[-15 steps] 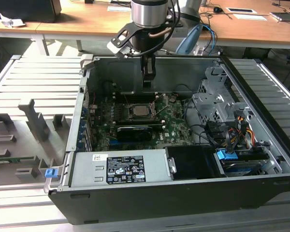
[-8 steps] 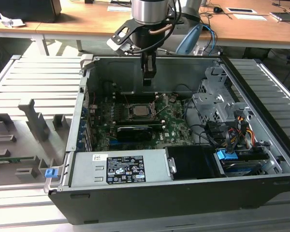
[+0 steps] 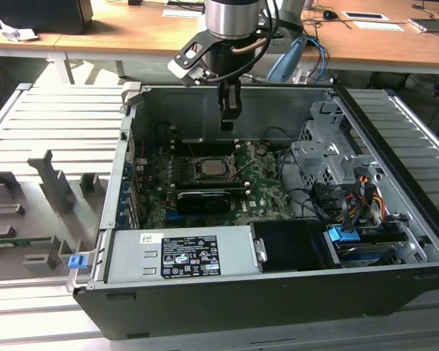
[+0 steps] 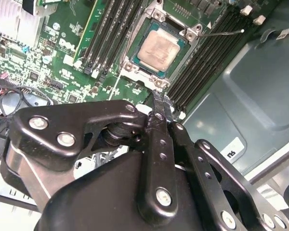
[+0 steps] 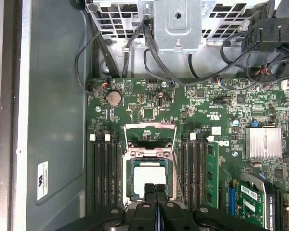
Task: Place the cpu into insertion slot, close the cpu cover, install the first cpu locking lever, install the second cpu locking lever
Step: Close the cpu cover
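Note:
The cpu (image 4: 159, 50) lies flat in the insertion slot (image 3: 212, 170) of the green motherboard, its pale metal top showing; it is also in the first wrist view, cpu (image 5: 148, 176). The cpu cover (image 5: 150, 129) stands raised at one side of the slot. A thin wire locking lever (image 4: 224, 32) sticks out free beside the slot. My gripper (image 3: 230, 121) hangs above the slot inside the open computer case, shut with nothing between its fingertips (image 5: 155, 188). In the second wrist view the gripper (image 4: 158, 98) sits just off the slot's corner.
Black memory slots (image 5: 103, 173) flank the socket. A long black card (image 3: 203, 199) lies nearer the silver power supply (image 3: 183, 254). A drive cage (image 3: 329, 157) with cables fills the exterior view's right. A grey fixture tray (image 3: 44, 190) lies outside the case.

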Controlling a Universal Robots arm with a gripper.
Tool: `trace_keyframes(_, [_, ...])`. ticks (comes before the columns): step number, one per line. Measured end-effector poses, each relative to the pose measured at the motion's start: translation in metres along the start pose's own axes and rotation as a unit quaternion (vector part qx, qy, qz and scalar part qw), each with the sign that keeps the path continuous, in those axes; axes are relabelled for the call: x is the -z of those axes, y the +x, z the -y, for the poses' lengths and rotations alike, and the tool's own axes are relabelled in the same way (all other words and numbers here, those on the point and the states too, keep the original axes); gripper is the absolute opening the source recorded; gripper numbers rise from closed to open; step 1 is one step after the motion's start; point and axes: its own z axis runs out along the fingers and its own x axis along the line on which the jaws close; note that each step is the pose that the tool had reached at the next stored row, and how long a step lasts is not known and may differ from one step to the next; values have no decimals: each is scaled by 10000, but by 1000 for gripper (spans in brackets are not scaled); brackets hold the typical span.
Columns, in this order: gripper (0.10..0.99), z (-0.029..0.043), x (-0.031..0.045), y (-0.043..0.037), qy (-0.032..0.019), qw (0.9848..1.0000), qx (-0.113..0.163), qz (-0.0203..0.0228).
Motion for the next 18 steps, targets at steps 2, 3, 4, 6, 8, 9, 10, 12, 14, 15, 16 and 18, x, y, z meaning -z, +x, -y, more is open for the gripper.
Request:
trace_keyframes(2, [106,-10,-6,0,0,10000,0,-1])
trace_keyframes(3, [106,-14,-9,0,0,10000,0,0])
trace_keyframes(4, [106,-18,-11,0,0,10000,0,0])
trace_keyframes(6, [106,-28,-17,0,0,10000,0,0])
trace_keyframes(8, [106,-35,-21,-1,0,10000,0,0])
trace_keyframes(9, [106,-39,-22,-1,0,10000,0,0])
trace_keyframes(10, [106,-46,-25,-1,0,10000,0,0])
trace_keyframes(12, [106,-58,-29,-1,0,10000,0,-1])
trace_keyframes(14, [106,-74,-32,-1,0,10000,0,-1])
trace_keyframes(15, [106,-81,-34,-1,0,10000,0,-1])
trace_keyframes(16, [106,-89,-35,-1,0,10000,0,-1])
trace_keyframes(18, [106,-107,-38,-1,0,10000,0,-1])
